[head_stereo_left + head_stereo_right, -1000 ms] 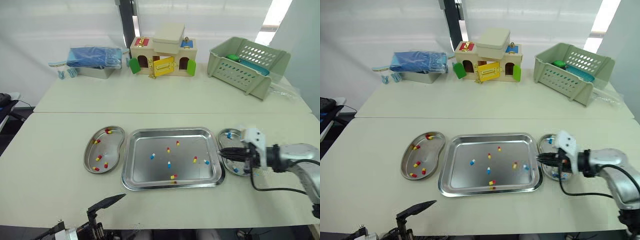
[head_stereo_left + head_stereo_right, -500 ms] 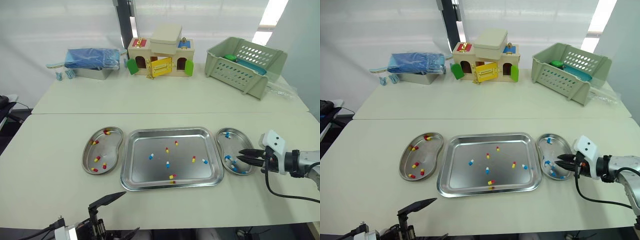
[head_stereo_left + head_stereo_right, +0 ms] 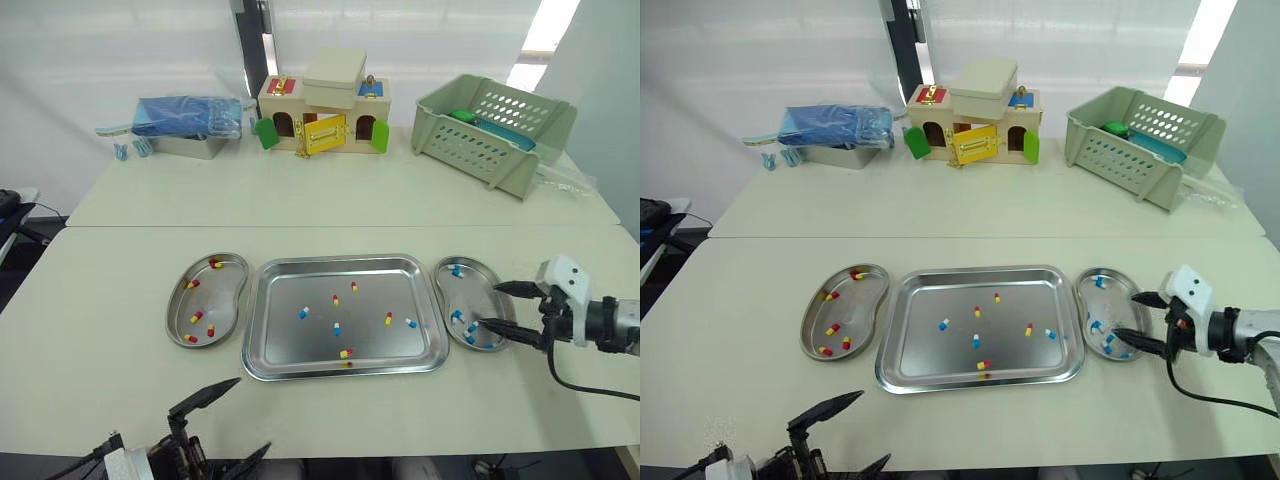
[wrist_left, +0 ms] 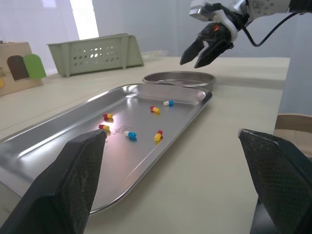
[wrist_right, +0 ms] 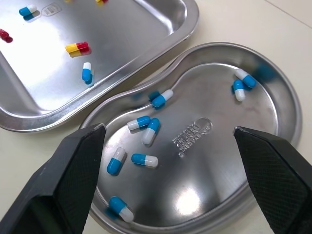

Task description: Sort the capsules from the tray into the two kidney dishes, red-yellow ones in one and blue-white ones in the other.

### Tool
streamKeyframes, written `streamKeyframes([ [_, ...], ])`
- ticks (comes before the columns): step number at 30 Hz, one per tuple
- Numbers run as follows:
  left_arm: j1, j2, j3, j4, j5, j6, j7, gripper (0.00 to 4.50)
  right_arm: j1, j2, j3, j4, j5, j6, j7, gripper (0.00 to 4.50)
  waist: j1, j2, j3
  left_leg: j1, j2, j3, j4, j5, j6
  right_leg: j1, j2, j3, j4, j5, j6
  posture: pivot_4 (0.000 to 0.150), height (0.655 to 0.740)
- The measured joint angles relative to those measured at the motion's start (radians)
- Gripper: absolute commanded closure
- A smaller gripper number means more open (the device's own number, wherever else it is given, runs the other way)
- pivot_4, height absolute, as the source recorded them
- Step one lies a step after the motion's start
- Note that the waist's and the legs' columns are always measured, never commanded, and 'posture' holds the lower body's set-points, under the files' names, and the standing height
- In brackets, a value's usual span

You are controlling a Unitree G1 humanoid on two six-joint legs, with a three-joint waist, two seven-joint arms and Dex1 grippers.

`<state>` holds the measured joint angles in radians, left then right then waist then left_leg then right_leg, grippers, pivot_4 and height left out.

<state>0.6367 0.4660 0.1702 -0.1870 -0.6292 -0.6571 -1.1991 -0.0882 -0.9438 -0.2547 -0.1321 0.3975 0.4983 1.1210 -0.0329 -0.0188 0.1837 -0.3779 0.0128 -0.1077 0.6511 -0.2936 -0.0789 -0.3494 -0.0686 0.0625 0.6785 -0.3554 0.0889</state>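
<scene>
Stainless-steel rectangular tray (image 3: 290,342), centred on the cream table (image 3: 100,300). Contents: seven loose capsules, well spaced. Four red-yellow capsules (image 3: 389,318), three blue-white capsules (image 3: 303,313).

Steel kidney dish, left of tray (image 3: 228,288), just beside the tray's rim. Contents: several red-yellow capsules only (image 3: 197,316).

Steel kidney dish (image 3: 480,298), right of tray, just beside the tray's rim. Contents: blue-white capsules only (image 5: 145,159), about eight, most gathered on the side near the tray, two apart at the far end.

Right gripper (image 3: 486,306), black two-finger pincer with a white housing. It hovers over the right dish's outer edge, pointing toward the tray. Fingers spread wide; nothing held between them. The left wrist view shows it raised clear of the dish.

Left gripper (image 3: 253,414), black two-finger pincer. It is low at the table's front edge, well apart from the tray and aimed toward it. Fingers (image 4: 73,180) spread wide; nothing held.

Far table, back row: blue fabric bundle on a grey tray (image 3: 185,115); wooden toy house with coloured doors (image 3: 322,105); pale green slotted plastic basket (image 3: 495,125).
</scene>
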Motion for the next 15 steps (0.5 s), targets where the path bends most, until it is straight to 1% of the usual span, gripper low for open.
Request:
streamKeyframes([
  [2,0.023,0.011,0.031,-0.006,0.000,0.027,0.028,0.00,-0.001,-0.018,-0.031,0.044,0.016,-0.015,0.026,0.02,0.000,0.000,0.000,0.000,0.000,0.000,0.000,0.000,0.000,0.000,0.000,0.000,0.000,0.000,0.000,0.150,0.7400],
  [5,0.015,0.041,0.099,0.002,0.000,0.093,0.090,0.00,-0.010,-0.049,-0.062,0.124,0.023,-0.034,0.068,0.02,0.000,0.000,0.000,0.001,0.000,0.000,0.000,0.000,0.000,0.001,0.000,-0.001,0.001,0.000,0.000,0.150,0.7400],
  [8,-0.029,0.109,0.218,0.049,-0.009,0.172,0.152,0.00,-0.027,-0.085,-0.067,0.203,0.019,-0.072,0.112,0.02,0.000,0.000,0.000,0.004,0.000,0.000,0.000,0.000,0.000,0.003,0.000,0.000,0.001,0.000,0.000,0.150,0.7400],
  [11,-0.043,0.172,0.322,0.084,-0.054,0.295,0.206,0.00,-0.060,-0.105,-0.062,0.297,0.005,-0.122,0.143,0.02,-0.002,0.000,0.000,0.005,0.000,0.001,0.000,0.000,0.000,0.005,0.000,0.000,0.000,0.000,0.000,0.150,0.7400],
  [15,-0.074,0.278,0.430,0.155,-0.077,0.438,0.211,0.00,-0.115,-0.114,-0.037,0.436,-0.044,-0.202,0.150,0.02,-0.010,0.001,0.000,0.007,0.001,0.000,-0.001,0.000,0.000,0.005,0.001,0.000,0.001,0.000,0.000,0.150,0.7400],
])
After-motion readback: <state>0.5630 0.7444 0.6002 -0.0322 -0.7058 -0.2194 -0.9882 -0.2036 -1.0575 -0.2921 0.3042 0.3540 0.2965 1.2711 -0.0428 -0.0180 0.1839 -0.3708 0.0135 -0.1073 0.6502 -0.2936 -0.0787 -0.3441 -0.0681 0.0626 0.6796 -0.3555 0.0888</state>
